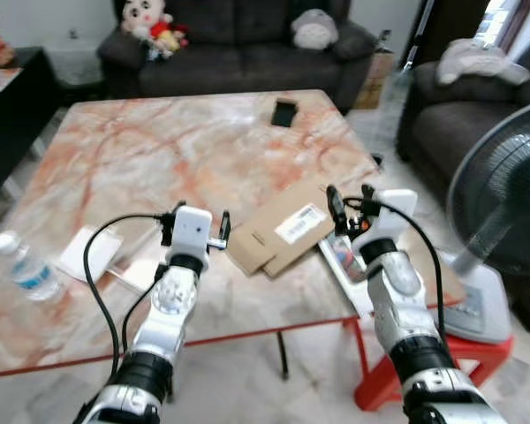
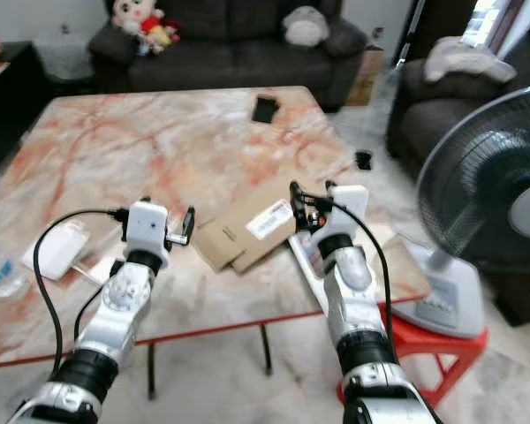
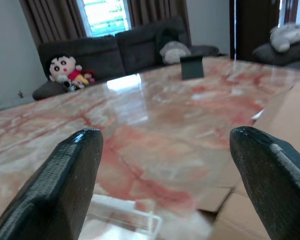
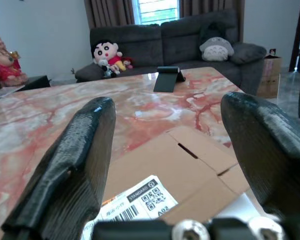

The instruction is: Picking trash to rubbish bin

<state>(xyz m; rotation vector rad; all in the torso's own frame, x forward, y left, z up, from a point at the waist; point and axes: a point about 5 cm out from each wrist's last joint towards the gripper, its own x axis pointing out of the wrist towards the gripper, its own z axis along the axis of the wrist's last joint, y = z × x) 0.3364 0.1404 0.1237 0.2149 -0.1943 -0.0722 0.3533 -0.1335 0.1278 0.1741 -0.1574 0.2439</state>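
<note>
My right gripper [image 1: 350, 205] hovered with fingers spread just above the flattened brown cardboard box with a white label [image 1: 283, 231], which lay a little right of the marble table's [image 1: 159, 150] middle. The left gripper [image 1: 196, 231], likewise spread, hung beside it. I feared the flat card would slide off instead of lifting.

A white label [image 4: 135, 205] is lying on the flattened cardboard box [image 4: 190, 170], showing the word "STANDARD" beside a QR code and a barcode. The smaller print on it is too small to read. Nothing else legible is showing.
</note>
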